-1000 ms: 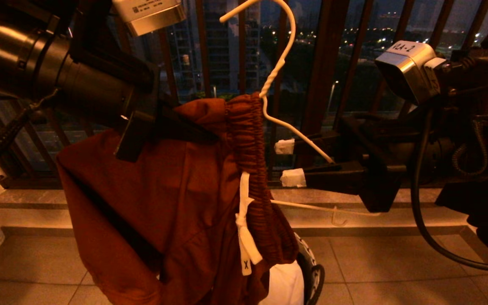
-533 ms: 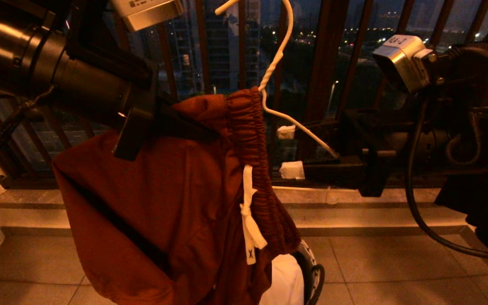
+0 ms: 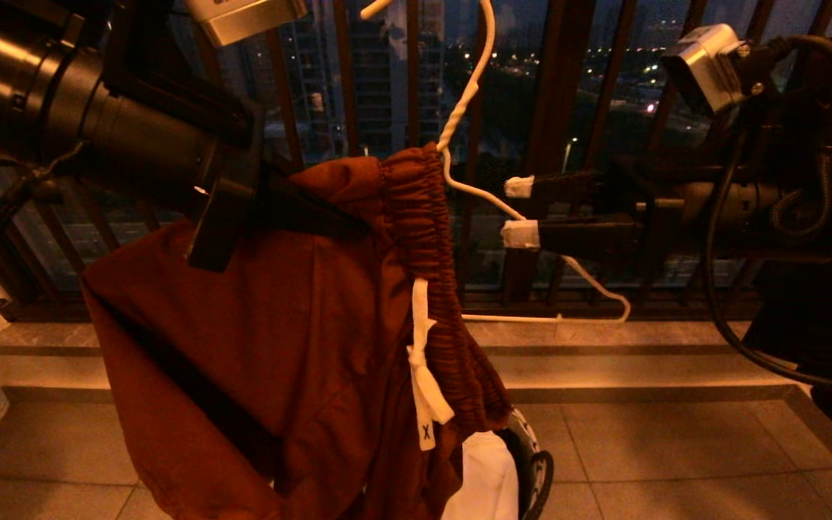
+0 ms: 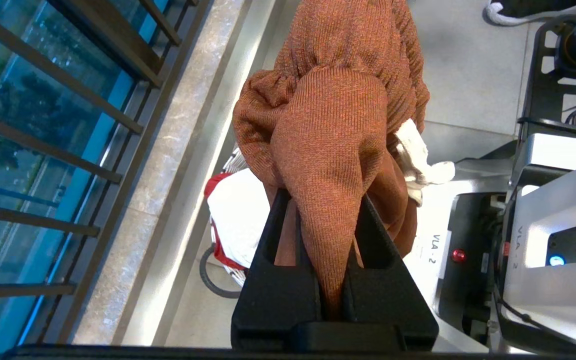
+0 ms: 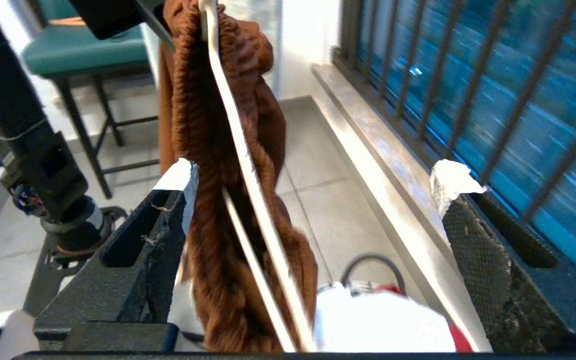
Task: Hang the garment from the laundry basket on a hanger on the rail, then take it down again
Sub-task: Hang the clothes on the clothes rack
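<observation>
Head view: one garment (image 3: 293, 347), rust-brown shorts, hangs from the left gripper (image 3: 315, 217), whose two fingers are pinched tight on a fold of its cloth. One white wire hanger (image 3: 459, 108) is threaded into the waistband. The right gripper (image 3: 519, 211) has its jaws spread wide, the hanger's sloping arm passing between two white-tipped fingers (image 5: 180, 177). One laundry basket (image 3: 531, 455) sits below the shorts.

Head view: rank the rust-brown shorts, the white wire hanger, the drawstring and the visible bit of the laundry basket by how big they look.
1. Shorts, largest by far.
2. Hanger, long but thin.
3. Drawstring.
4. Laundry basket, only a sliver of rim and handle shows, so its rank is unsure.
</observation>
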{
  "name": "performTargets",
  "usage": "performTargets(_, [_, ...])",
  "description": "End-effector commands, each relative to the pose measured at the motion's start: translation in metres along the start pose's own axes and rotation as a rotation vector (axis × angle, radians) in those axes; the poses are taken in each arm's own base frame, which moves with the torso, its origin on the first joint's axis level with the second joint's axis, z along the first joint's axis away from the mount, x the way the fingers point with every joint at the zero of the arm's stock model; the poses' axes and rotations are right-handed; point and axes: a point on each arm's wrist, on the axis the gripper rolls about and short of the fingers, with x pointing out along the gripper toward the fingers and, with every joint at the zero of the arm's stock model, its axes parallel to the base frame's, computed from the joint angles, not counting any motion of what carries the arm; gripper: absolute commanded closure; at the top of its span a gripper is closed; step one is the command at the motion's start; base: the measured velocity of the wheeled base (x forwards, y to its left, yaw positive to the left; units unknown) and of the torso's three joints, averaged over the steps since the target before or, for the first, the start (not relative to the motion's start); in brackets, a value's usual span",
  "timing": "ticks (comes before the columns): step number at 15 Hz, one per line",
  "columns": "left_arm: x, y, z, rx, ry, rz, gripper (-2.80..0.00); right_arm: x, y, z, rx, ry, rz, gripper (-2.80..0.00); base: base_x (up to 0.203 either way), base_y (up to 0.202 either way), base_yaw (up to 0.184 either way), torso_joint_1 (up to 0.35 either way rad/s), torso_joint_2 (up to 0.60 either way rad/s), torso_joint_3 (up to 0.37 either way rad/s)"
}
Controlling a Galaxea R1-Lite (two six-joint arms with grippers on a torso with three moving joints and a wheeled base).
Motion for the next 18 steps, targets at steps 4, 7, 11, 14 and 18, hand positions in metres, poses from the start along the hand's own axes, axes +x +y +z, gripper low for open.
performTargets(4, [0.004, 0.007, -0.002, -0.067, -0.004, 0.013, 0.0, -0.047, 0.022, 0.034, -0.011, -0.025, -0.095, -2.79, 0.0, 0.0, 0.0, 0.0, 0.0, 0.0])
performTargets(7, [0.006, 0.013, 0.005, -0.102, -0.068, 0.053, 0.0, -0.081, 0.038, 0.049, 0.054, -0.032, -0.184, 0.0, 0.0, 0.0, 0.0, 0.0, 0.0, 0.0])
performTargets(11, [0.01, 0.015, 0.003, -0.116, -0.065, 0.049, 0.0, -0.118, 0.069, 0.055, 0.273, 0.024, -0.37, 0.0, 0.0, 0.0, 0.0, 0.0, 0.0, 0.0])
performTargets(14, [0.009, 0.015, 0.004, -0.118, -0.065, 0.049, 0.0, -0.126, 0.086, 0.04, 0.439, 0.127, -0.429, 0.0, 0.0, 0.0, 0.0, 0.0, 0.0, 0.0])
performTargets(18, [0.004, 0.013, 0.006, -0.114, -0.077, 0.056, 0.0, -0.122, 0.078, 0.009, 0.659, 0.195, -0.444, 0.0, 0.0, 0.0, 0.0, 0.0, 0.0, 0.0])
